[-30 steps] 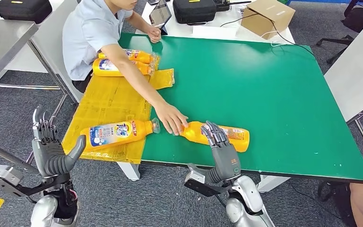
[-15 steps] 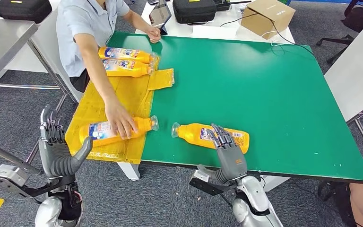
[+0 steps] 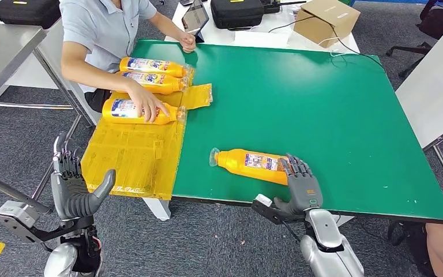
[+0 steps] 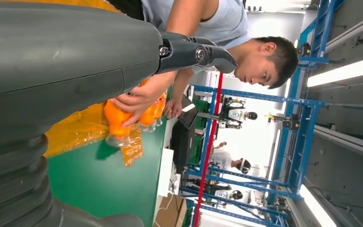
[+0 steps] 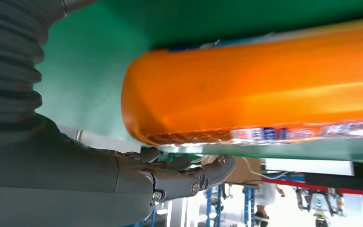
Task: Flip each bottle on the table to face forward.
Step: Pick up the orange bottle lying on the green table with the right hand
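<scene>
Near the front edge of the green table top (image 3: 300,92), an orange plastic bottle with a printed label (image 3: 254,164) lies on its side, cap end pointing toward the yellow sheet (image 3: 132,150) that covers the table's left part. The robot's right hand (image 3: 301,183) sits at the bottle's base end, fingers spread and touching or very close to it; the right wrist view shows the fingers apart beside the base with nothing gripped.

The left hand (image 3: 72,187) hangs off the table's near left corner, fingers apart and holding nothing.

At the far end of the yellow sheet a person's hand (image 3: 147,107) rests on one of three more orange bottles (image 3: 144,95) lying in a row.

The bottle is round and smooth, so a push from one end would likely roll or spin it instead of turning it label-forward. Lying so near the front edge, it could then roll off the table. A grip on the base alone may slip, since the fingers reach little of its girth.
</scene>
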### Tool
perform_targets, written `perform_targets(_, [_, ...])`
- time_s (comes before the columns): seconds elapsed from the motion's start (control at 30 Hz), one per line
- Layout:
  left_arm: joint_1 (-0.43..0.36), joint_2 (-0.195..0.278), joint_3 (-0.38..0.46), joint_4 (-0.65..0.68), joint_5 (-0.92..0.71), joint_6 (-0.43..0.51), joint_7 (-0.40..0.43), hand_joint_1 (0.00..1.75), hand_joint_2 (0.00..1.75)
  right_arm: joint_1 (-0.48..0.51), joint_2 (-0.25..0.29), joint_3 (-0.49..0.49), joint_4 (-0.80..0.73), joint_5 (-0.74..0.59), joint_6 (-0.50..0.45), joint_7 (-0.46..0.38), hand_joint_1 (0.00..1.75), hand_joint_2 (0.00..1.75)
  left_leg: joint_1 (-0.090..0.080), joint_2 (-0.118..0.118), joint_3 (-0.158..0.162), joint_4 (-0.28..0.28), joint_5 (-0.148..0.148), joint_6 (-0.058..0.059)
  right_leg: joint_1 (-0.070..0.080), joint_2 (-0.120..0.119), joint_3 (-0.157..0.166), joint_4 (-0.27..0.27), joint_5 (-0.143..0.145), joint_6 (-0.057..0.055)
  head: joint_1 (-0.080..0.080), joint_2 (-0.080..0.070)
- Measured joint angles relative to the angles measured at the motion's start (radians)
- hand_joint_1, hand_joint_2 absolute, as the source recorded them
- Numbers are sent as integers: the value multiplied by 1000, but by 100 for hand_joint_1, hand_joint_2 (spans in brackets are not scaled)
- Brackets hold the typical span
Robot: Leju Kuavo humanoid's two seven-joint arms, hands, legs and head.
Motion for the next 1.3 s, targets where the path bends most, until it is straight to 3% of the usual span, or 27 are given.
perform_targets(0.27, [-3,0,2,-2,15,3,2,0,175,-80,-8,-28,118,85,-60,53,0,175,0,0,1,0,0,0,0,0,1,0,0,0,0,0])
perform_targets(0.7, [-64,0,-6,25,38,-29,17,0,175,-228,47,-66,326,-68,12,-88,3,175,0,2,3,0,1,0,0,0,3,0,1,0,0,0])
perform_targets(0.73, [-68,0,-8,29,41,-31,19,0,175,-236,52,-66,340,-73,19,-92,16,175,0,3,4,0,1,0,1,0,3,0,1,0,0,0])
perform_targets(0.83, [-84,0,-12,47,57,-41,28,0,175,-267,66,-67,387,-103,66,-120,117,175,0,3,4,0,1,0,1,1,3,0,1,0,0,0])
perform_targets(0.87, [-93,0,-14,57,62,-45,31,0,175,-281,69,-67,404,-112,85,-130,138,175,0,4,4,0,1,0,1,1,3,0,1,0,0,0])
perform_targets(0.97, [-124,1,-23,89,75,-54,36,0,175,-323,78,-67,456,-124,129,-147,145,175,0,6,6,0,0,0,1,3,4,0,1,-1,0,0])
perform_targets(1.1, [-152,1,-31,121,85,-60,39,0,175,-358,90,-66,504,-116,146,-148,172,175,0,7,7,0,0,0,1,5,5,0,3,-2,0,0])
perform_targets(1.2, [-167,1,-37,143,98,-65,43,0,175,-384,98,-59,535,-92,162,-129,175,175,0,8,8,0,1,0,1,5,5,0,3,-3,0,0])
perform_targets(1.3, [-175,1,-42,159,107,-66,46,0,175,-413,107,-38,563,-49,196,-59,175,175,0,10,10,0,0,0,1,7,7,0,3,-3,0,0])
